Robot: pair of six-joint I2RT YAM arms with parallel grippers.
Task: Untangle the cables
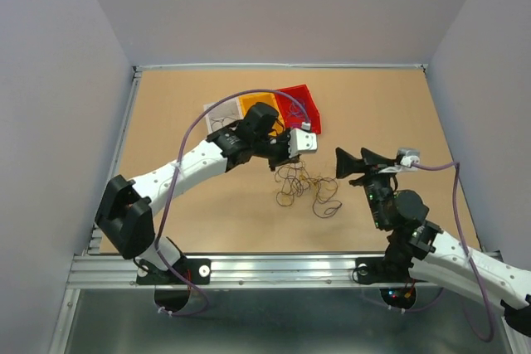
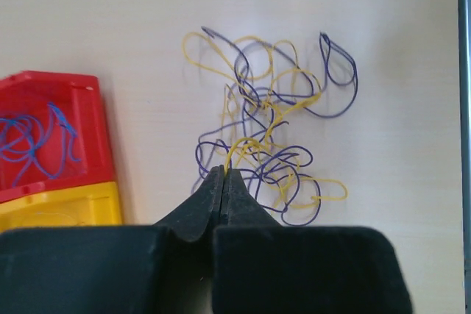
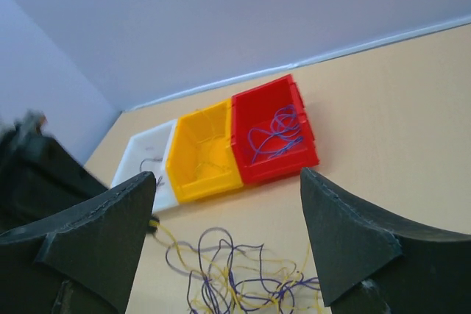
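The cables (image 1: 303,188) lie as a loose tangle of thin purple and yellow loops on the tan table, between the two arms. My left gripper (image 1: 278,160) is at the tangle's far-left edge. In the left wrist view its jaws (image 2: 224,174) are shut on a yellow strand that rises out of the bunch (image 2: 272,145). My right gripper (image 1: 355,163) hovers to the right of the tangle and touches nothing. Its two fingers stand wide open (image 3: 228,178), and the cables (image 3: 235,277) lie low between them.
Three bins sit side by side behind the tangle: a red bin (image 1: 309,113) with blue-purple wire in it, a yellow bin (image 1: 251,101) and a white bin (image 1: 217,113) with a dark wire. Walls close in the table on three sides.
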